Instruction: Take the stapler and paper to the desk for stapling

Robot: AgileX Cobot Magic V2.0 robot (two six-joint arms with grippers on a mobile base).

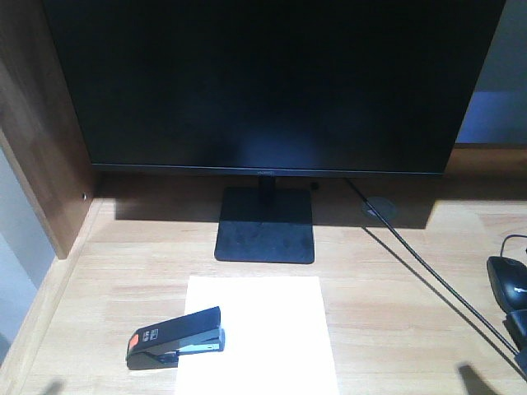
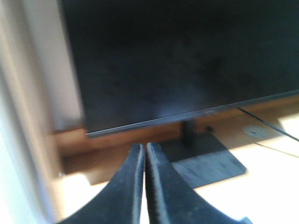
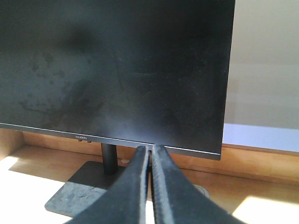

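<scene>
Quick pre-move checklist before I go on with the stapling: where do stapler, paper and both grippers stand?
1. Plain white paper sheet flat on the light wood-grain desk: ok.
2. Black plastic stapler with orange-red label on the desk, front end over the sheet's left edge: ok.
3. Sheet actually inside the stapler's mouth: cannot tell.
4. Left gripper empty, fingers together: ok.
5. Right gripper empty, fingers together: ok.
6. Black monitor base apart from the sheet: ok.
</scene>
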